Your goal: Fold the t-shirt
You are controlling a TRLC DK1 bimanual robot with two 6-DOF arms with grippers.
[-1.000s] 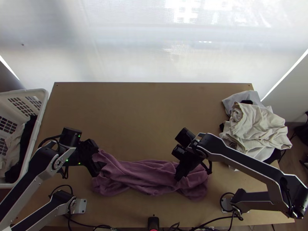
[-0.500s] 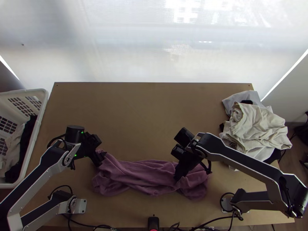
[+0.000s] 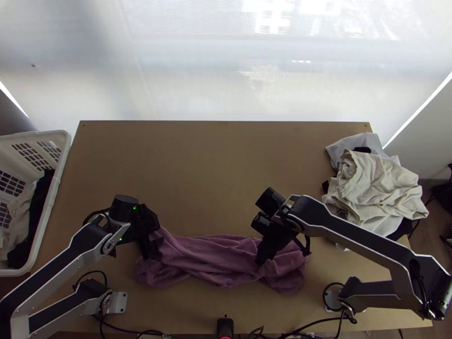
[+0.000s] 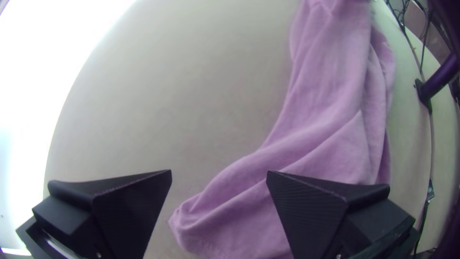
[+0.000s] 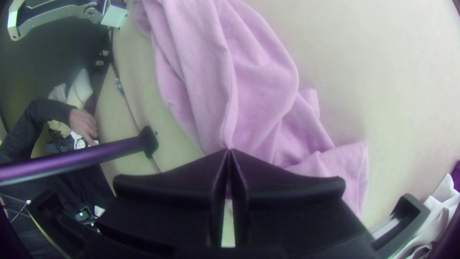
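The mauve t-shirt [image 3: 209,260] lies bunched into a long, creased strip across the near part of the table [image 3: 214,169]; which folds are sleeve, hem or collar cannot be told. The left gripper [image 3: 151,257] covers part of its left end. The left wrist view shows the fingers spread wide, one over the cloth and the other over bare table beside it; whether they touch the fabric is unclear. The right gripper [image 3: 261,263], over the t-shirt's right part, has its fingertips closed together on a raised ridge of cloth; how much fabric sits between them is hidden by the fingers.

To the left of the t-shirt stands a white basket [image 3: 60,169], cut off by the top view's edge, with dark cloth [image 3: 31,220] and pale cloth [image 3: 18,226] inside. Beyond the t-shirt's right end, farther back, is a loose heap topped by a cream garment [image 3: 373,186], with a grey cloth [image 3: 350,144] and dark fabric partly buried below. The right arm [image 3: 361,240] crosses between heap and t-shirt. On the near side of the t-shirt are black cables [image 3: 316,323] and a small black device [image 3: 225,326], cut off at the bottom.
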